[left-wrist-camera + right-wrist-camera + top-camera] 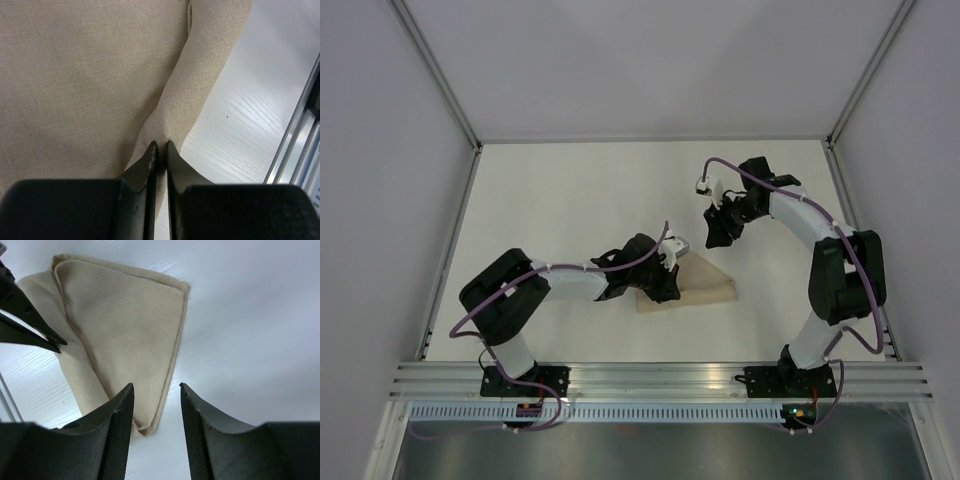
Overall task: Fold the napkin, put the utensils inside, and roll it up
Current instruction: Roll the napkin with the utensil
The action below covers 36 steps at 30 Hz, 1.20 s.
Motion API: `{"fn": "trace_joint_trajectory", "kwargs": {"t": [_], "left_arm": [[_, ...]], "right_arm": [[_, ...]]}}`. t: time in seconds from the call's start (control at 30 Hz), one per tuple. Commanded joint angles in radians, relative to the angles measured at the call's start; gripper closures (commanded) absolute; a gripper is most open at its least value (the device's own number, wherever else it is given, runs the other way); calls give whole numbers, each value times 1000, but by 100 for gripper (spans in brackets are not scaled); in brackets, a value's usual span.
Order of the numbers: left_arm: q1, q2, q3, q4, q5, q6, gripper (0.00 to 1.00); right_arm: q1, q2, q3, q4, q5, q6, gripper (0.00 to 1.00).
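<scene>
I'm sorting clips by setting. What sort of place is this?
Probably a lab robot test cell: a white table walled by plain grey panels in an aluminium frame, with a left arm and right arm bolted at its near edge.

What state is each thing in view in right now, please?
napkin, folded in layers, not yet rolled.
left gripper, shut on a raised fold at the napkin's edge.
right gripper, open and empty, clear of the napkin.
</scene>
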Motion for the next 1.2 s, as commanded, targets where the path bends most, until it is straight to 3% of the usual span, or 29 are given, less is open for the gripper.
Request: {"fn": "trace_joint_trajectory", "kwargs": {"t": [0.0, 0.13, 0.23, 0.37, 0.53, 0.77, 1.0, 1.17], "left_arm": [[17, 75, 5, -166, 78, -72, 98], [40, 114, 48, -249, 124, -110, 98], [49, 146, 89, -312, 155, -135, 98], [72, 183, 120, -338, 202, -169, 98], [104, 229, 141, -352, 260, -215, 98], [124, 273, 164, -389, 333, -227, 98], [148, 310, 171, -407, 372, -241, 98], [165, 334, 193, -427, 397, -253, 98]], "right_arm": [[-1, -183, -104, 126, 65, 17, 51], [10, -459, -317, 284, 132, 12, 48], [93, -620, -487, 365, 258, -31, 47], [321, -766, -682, 451, 411, -89, 47], [468, -886, -857, 556, 510, -129, 44], [559, -861, -965, 675, 605, -187, 42], [758, -815, -1037, 800, 778, -158, 41], [819, -768, -1059, 861, 818, -164, 41]]}}
